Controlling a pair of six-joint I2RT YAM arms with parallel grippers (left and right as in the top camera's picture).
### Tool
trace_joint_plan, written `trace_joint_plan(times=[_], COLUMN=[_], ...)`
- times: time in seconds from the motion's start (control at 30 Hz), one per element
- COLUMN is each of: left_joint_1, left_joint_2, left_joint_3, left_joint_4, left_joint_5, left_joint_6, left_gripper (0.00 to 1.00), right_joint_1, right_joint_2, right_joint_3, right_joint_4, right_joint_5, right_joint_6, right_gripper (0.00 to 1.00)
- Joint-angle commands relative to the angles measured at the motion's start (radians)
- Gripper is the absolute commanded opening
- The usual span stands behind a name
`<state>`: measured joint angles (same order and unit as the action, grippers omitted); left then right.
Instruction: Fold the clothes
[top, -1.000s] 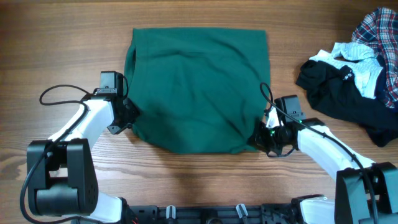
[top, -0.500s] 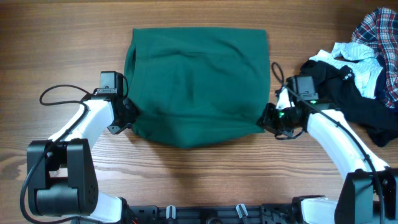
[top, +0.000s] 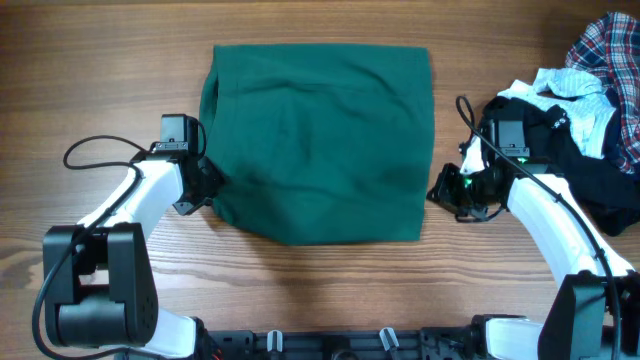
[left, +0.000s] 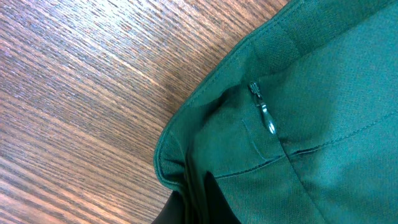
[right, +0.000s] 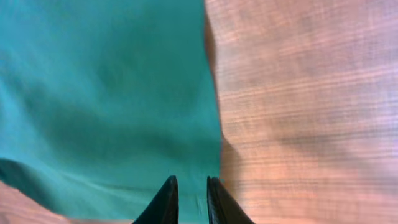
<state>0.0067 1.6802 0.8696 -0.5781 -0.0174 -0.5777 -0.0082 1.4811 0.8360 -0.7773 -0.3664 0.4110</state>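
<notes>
**One garment squared up, three still in a heap**

The left gripper is clamped on the near-left edge of the green garment. The wrist view shows the hem puckered into its closed tips, next to a small zip pull. The garment lies in the middle of the table as a tidy, nearly square block with fairly straight edges and a few soft creases. It looks doubled over at least once; I cannot tell whether another fold is meant.

Just off its near-right corner sits the right gripper. Its tips are slightly parted with nothing between them, over the line where cloth meets wood.

At the far right, well apart from the green one, the rest lie in a loose pile: a black garment, a white piece on top of it, and a plaid shirt at the table's edge. None of these is spread or folded, so by my reckoning most of the job is left.
</notes>
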Motion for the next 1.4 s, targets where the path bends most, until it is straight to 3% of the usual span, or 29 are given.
trace_joint_plan(times=[0.0, 0.07, 0.17, 0.37, 0.57, 1.2, 1.27, 1.33, 1.37], left_joint_1=[0.004, 0.004, 0.004, 0.004, 0.004, 0.004, 0.004, 0.004, 0.004], left_joint_2=[-0.012, -0.012, -0.012, -0.012, -0.012, -0.012, -0.012, -0.012, -0.012], left_joint_3=[-0.017, -0.017, -0.017, -0.017, -0.017, -0.017, -0.017, -0.017, -0.017], left_joint_4=[0.008, 0.008, 0.011, 0.012, 0.011, 0.014, 0.014, 0.014, 0.014], left_joint_5=[-0.002, -0.003, -0.003, -0.003, -0.002, -0.003, -0.003, -0.003, -0.003], left_joint_6=[0.02, 0.02, 0.02, 0.02, 0.02, 0.02, 0.02, 0.02, 0.02], left_gripper=[0.04, 0.04, 0.04, 0.04, 0.04, 0.04, 0.04, 0.04, 0.04], right_joint_1=[0.001, 0.002, 0.018, 0.065, 0.095, 0.128, 0.135, 0.136, 0.136], right_joint_2=[-0.008, -0.008, -0.008, -0.008, -0.008, -0.008, -0.008, -0.008, -0.008], right_joint_3=[0.016, 0.013, -0.007, -0.05, -0.102, -0.264, -0.264, -0.264, -0.264], right_joint_4=[-0.072, -0.104, -0.121, -0.075, 0.0, 0.177, 0.183, 0.186, 0.189], right_joint_5=[-0.016, -0.02, -0.058, -0.072, -0.061, -0.106, -0.106, -0.105, -0.102], right_joint_6=[-0.019, -0.019, -0.038, -0.035, -0.008, 0.037, 0.04, 0.058, 0.072], right_gripper=[0.23, 0.3, 0.5, 0.58, 0.57, 0.38, 0.31, 0.06, 0.04])
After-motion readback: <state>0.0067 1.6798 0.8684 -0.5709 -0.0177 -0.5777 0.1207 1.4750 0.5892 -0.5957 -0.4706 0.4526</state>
